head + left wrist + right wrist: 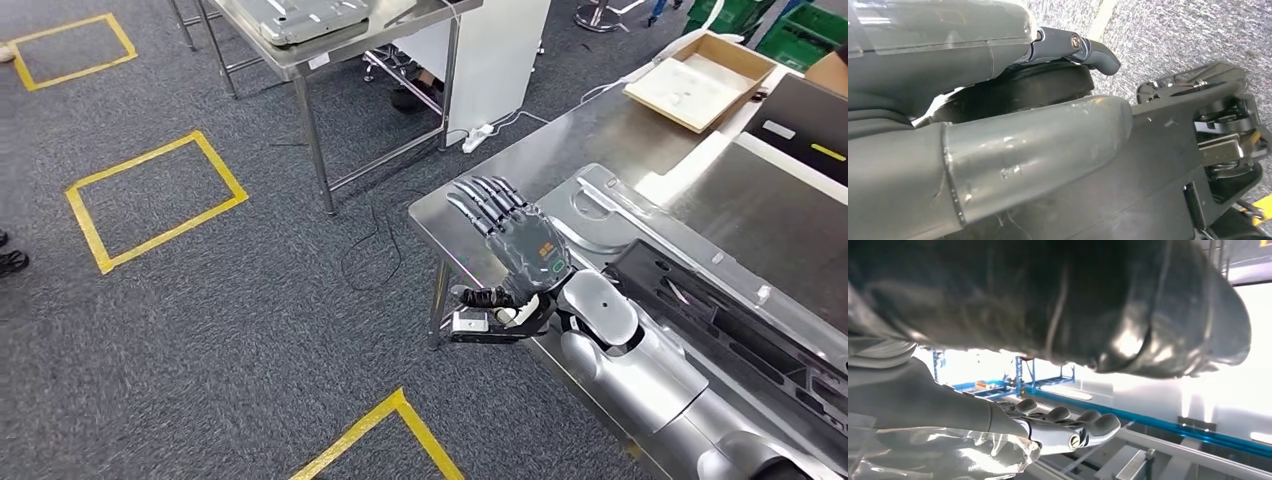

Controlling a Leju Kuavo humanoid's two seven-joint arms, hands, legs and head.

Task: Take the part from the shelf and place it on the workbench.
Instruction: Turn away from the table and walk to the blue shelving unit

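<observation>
One silver part [612, 205] lies flat on the bench [560, 140], its near end close to the corner and edge. Looks placed, as far as I can judge.

Right hand [510, 235]: over that bench corner, fingers stretched out straight and apart from the thumb, holding nothing. It hangs just beside the part's near end; the fingers do not touch it.

Left hand [1038, 140]: down at my side above the carpet. Thumb shows large, one finger bent; whether it is closed I cannot tell.

Risks, as I judge them:
- Pulling the right arm back low could catch the part's raised rim with fingers or forearm and drag it toward the edge. It sits near enough to the corner to tip off.
- The camera [480, 322] under my wrist hangs outside the bench edge, about level with it. A sideways sweep could knock it on the steel.
- Lifting clear first, then drawing back, seems the safer order.
</observation>
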